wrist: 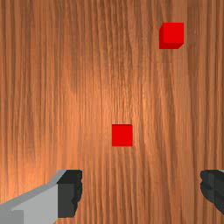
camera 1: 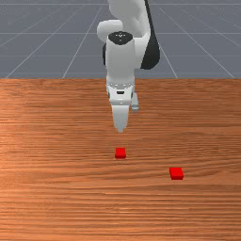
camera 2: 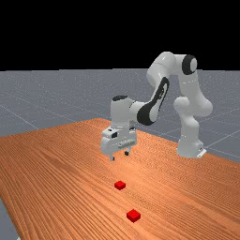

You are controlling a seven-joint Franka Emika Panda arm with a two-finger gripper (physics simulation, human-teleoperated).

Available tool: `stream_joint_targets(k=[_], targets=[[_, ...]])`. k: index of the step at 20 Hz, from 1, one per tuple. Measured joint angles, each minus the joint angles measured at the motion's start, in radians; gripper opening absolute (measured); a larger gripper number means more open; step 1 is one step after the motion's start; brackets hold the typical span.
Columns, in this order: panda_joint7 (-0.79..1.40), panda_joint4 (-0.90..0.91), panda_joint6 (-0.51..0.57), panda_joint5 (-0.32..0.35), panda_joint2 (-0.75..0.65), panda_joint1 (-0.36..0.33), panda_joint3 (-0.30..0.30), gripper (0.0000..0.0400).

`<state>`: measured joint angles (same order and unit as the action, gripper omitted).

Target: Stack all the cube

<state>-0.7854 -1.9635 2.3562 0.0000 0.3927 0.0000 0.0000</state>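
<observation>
**Claw point(camera 2: 119, 156) wide open and empty**

Your fingers are spread above the table point(camera 2: 56, 164), touching nothing. One red cube point(wrist: 122, 135) lies near them; the other red cube point(wrist: 173, 34) is farther out, toward the front view's right. Wrist view crops both fingers, fyi.

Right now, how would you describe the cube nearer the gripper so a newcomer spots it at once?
Over the wooden table hangs the open gripper. The red cube lies ahead, in line with it in the front view. Its red twin sits farther from the gripper, toward that view's right.
</observation>
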Motion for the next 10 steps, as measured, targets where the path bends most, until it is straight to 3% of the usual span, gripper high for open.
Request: stream_joint_targets(k=[1,3,5,6,7,8,10], targets=[[0.000,0.000,0.000,0.000,0.000,0.000,0.000,0.0249],[0.029,-0.003,-0.006,0.007,-0.005,0.002,-0.004,0.0344],[0.040,-0.004,-0.008,0.010,-0.008,0.003,-0.006,0.0379],[0.212,-0.079,-0.068,0.015,-0.088,0.018,-0.032,0.0232],[0.383,-0.107,-0.126,0.029,-0.156,0.027,-0.055,0.0142],[0.556,-0.116,-0.166,0.046,-0.198,0.032,-0.074,0.0087],[0.904,-0.122,-0.215,0.090,-0.228,0.041,-0.105,0.0033]])
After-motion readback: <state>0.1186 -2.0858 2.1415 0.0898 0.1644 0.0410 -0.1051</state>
